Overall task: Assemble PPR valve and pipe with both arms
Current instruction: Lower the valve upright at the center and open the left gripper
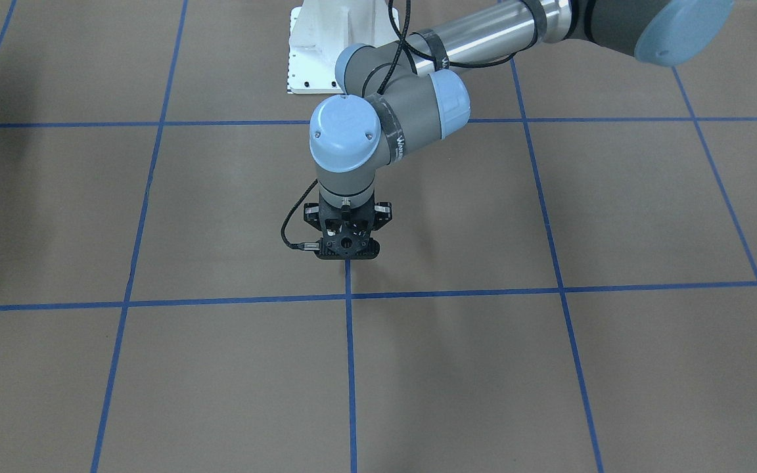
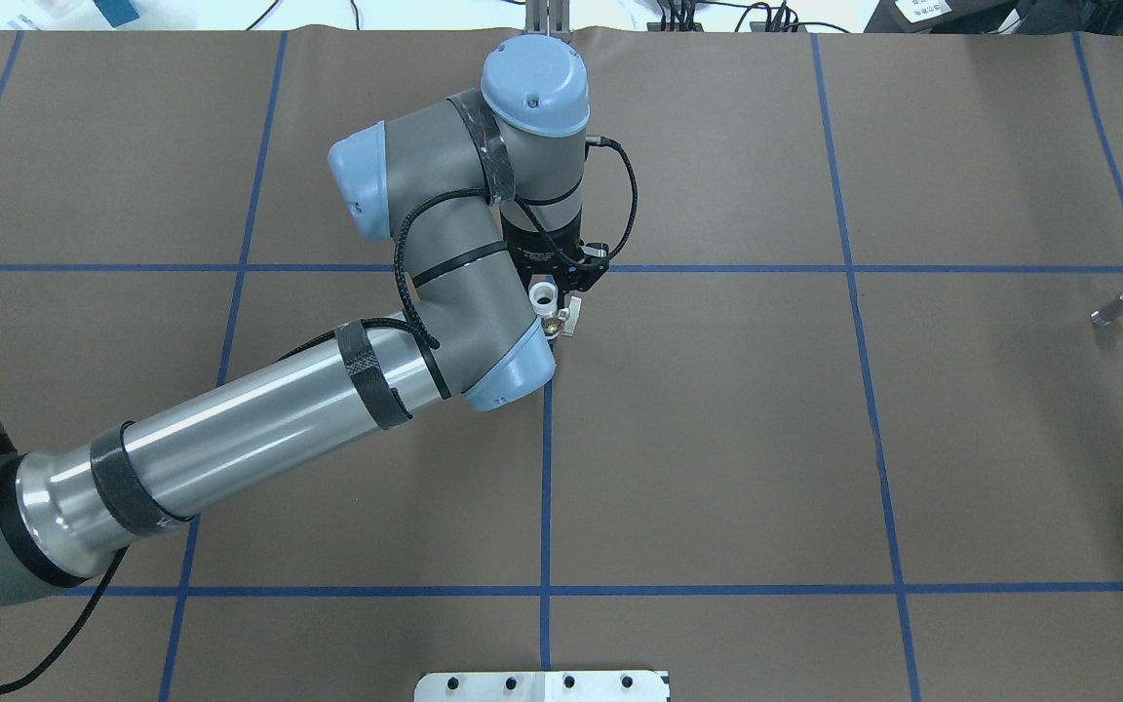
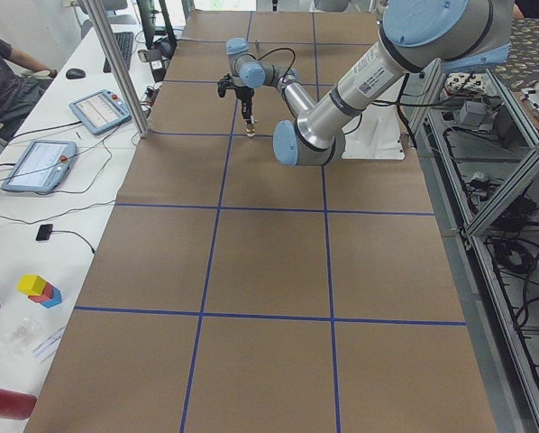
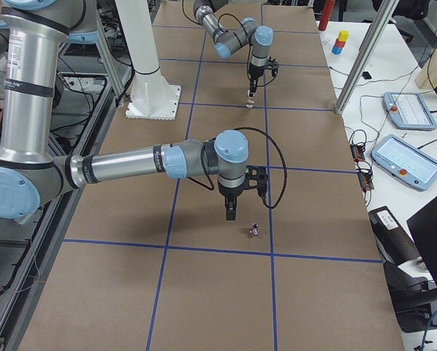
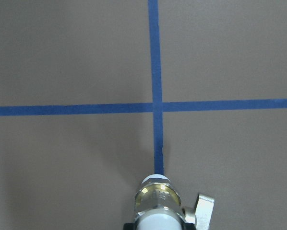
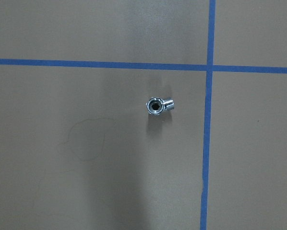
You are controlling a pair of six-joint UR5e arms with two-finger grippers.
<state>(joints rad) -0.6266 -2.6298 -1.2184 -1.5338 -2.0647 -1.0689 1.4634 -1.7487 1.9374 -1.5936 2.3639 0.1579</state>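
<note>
PPR valve (image 5: 157, 200): being held upright over a blue tape crossing (image 5: 155, 106), with its lever out sideways.
Left gripper (image 2: 558, 297): being seen clamped on the valve.
Right gripper (image 4: 231, 214): being shown only side-on, well above the pipe (image 6: 159, 105); jaw opening cannot be told.
Pipe: being seen lying on brown paper (image 6: 62, 167), well apart from the valve.
In the way: the left gripper is being partly hidden overhead by the left arm (image 2: 250, 429).
Around: white pedestal (image 1: 316, 46), tablets (image 4: 405, 161).

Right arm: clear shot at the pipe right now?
Likely yes. The pipe lies alone on the paper; right claw hangs well above and beside it, nothing between; left claw, holding the valve, is far off.
</note>
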